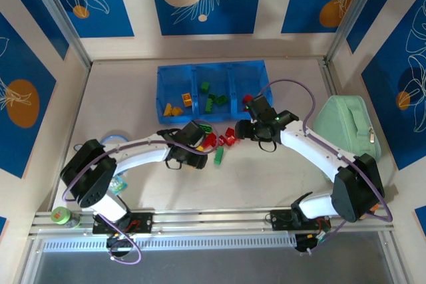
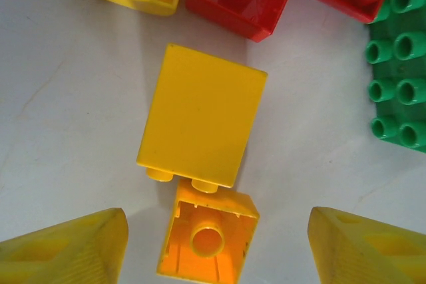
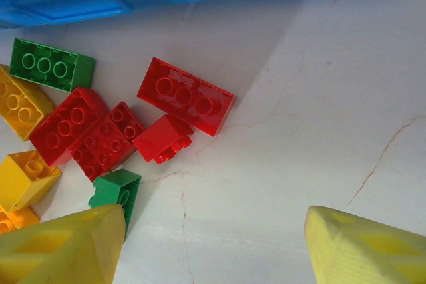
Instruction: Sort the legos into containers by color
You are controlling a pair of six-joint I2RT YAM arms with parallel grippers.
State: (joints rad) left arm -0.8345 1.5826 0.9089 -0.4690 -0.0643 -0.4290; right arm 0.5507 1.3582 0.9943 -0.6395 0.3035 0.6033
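Both grippers spread: left gripper point(image 2: 216, 237) straddles an orange lego point(image 2: 208, 244); right gripper point(image 3: 214, 224) hovers over table point(image 3: 299, 131)

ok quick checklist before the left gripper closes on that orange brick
1. Left gripper open: ok, spread wide.
2. Orange brick inside the gap: ok, roughly centred.
3. Neighbours clear: not ok, the yellow brick lies against its far edge and may get dragged.
4. Gripper low enough to grip: cannot tell.
5. Target ready: ok, the left compartment already holds yellow-orange bricks.
6. Right gripper empty: ok, open, holding nothing.
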